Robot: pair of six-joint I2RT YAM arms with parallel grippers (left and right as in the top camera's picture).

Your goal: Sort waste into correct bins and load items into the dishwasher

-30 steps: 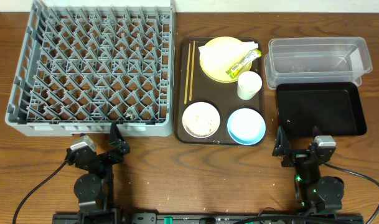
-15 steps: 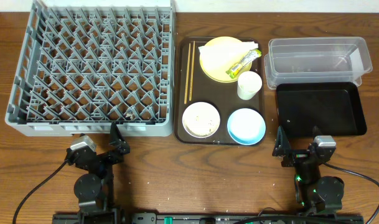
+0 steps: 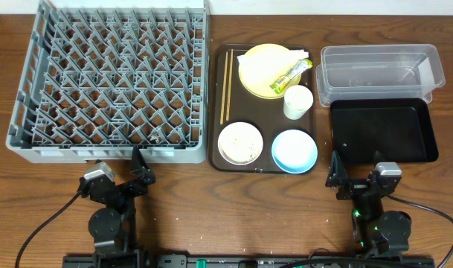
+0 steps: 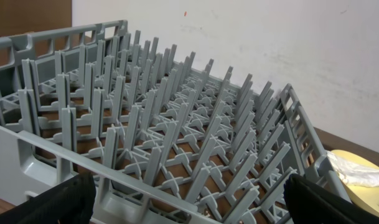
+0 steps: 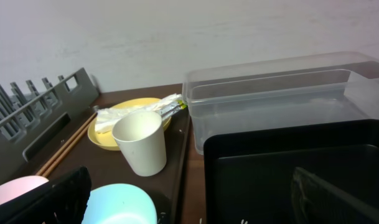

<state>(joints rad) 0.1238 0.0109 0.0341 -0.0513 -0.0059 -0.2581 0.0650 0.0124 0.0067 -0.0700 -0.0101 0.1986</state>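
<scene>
The grey dish rack [image 3: 111, 78] [image 4: 177, 124] fills the left side. On the brown tray lie the yellow plate [image 3: 259, 74] with the white napkin [image 3: 274, 58] and yellow-green wrapper [image 3: 291, 74], the white cup [image 3: 298, 102] [image 5: 141, 142], the white bowl [image 3: 241, 143] holding rice, the light blue bowl [image 3: 294, 150] [image 5: 117, 205] and the chopsticks [image 3: 227, 85]. The clear tub [image 3: 378, 73] [image 5: 282, 93] and black tray [image 3: 382, 130] [image 5: 289, 168] stand on the right. My left gripper [image 3: 122, 179] [image 4: 189, 211] is open and empty before the rack. My right gripper [image 3: 358, 181] [image 5: 189, 211] is open and empty before the black tray.
The dark brown serving tray [image 3: 220, 160] sits between the rack and the bins. Both arm bases stand at the table's front edge. Bare wooden table lies in front of the rack, the tray and the bins. A white wall is behind.
</scene>
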